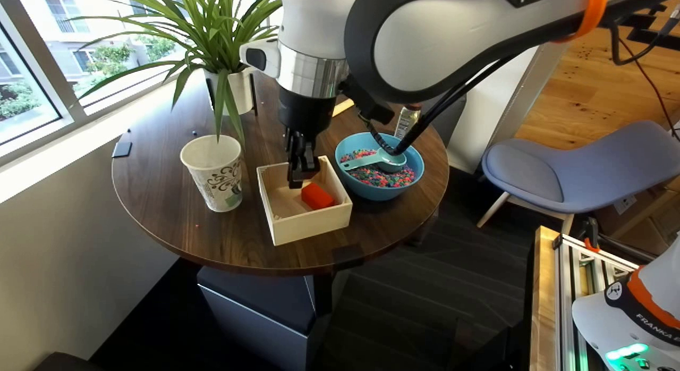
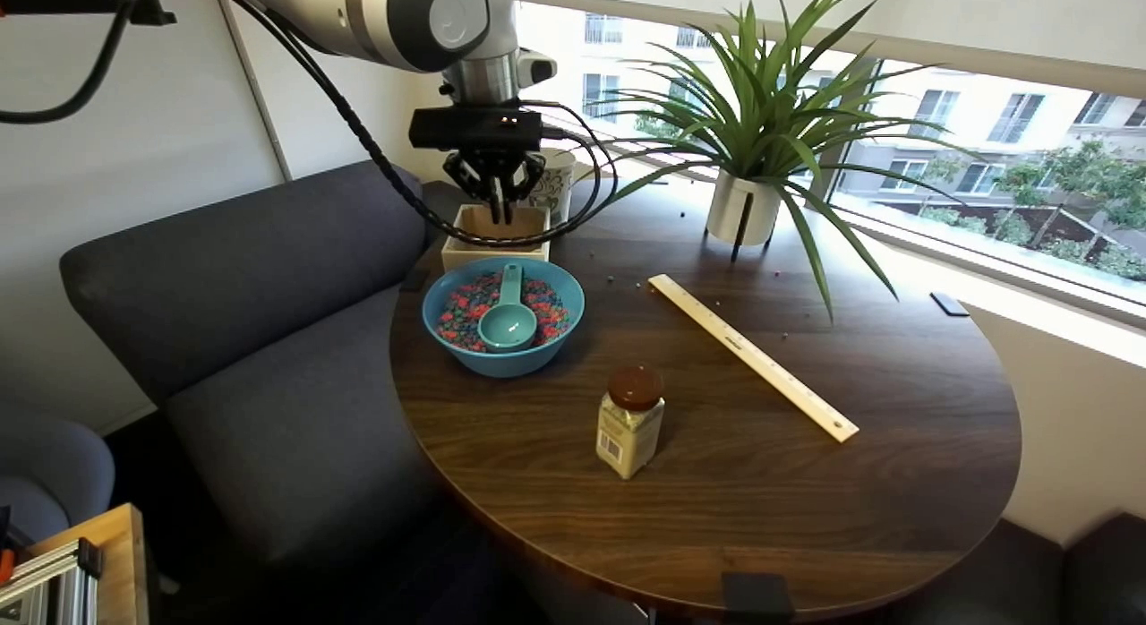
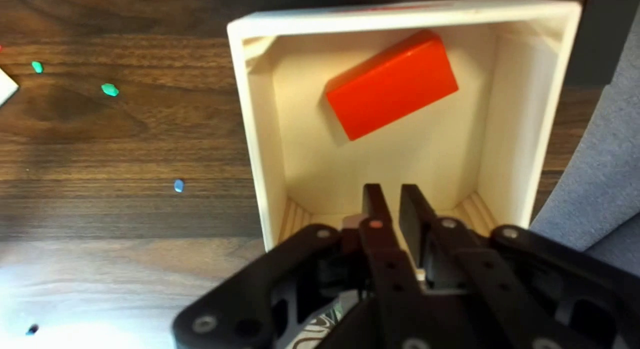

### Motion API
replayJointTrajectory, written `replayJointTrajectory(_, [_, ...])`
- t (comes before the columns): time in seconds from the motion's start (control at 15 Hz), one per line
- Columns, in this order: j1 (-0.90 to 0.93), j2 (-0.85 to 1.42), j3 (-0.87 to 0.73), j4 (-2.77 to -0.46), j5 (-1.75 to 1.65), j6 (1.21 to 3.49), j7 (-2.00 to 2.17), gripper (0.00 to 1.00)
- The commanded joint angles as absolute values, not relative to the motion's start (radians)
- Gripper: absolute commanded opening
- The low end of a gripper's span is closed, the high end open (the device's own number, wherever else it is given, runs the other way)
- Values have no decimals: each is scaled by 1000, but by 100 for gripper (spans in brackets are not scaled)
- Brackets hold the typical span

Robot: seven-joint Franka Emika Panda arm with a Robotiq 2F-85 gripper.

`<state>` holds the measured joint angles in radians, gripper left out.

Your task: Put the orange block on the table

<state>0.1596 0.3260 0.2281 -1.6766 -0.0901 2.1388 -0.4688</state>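
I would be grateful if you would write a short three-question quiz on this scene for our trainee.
1. Choose one: the bright orange-red rectangular block lies
A) directly on the round dark brown wood-grain table
B) inside the square cream wooden tray
C) inside the white patterned paper cup

2. True or false: the teal long-handled scoop rests in the round blue bowl.

3. Fill in the blank: the black two-fingered end effector is gripping ____.

Key: 1. B; 2. True; 3. nothing.
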Motion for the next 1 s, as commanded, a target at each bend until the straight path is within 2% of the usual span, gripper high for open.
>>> replayJointTrajectory(0.0, [184, 315, 197, -1700, -155, 2117, -377, 47])
replayJointTrajectory(0.47, [215, 348, 166, -1705, -212, 2104, -142, 99])
replayJointTrajectory(0.93, [229, 321, 170, -1723, -175, 2065, -5, 100])
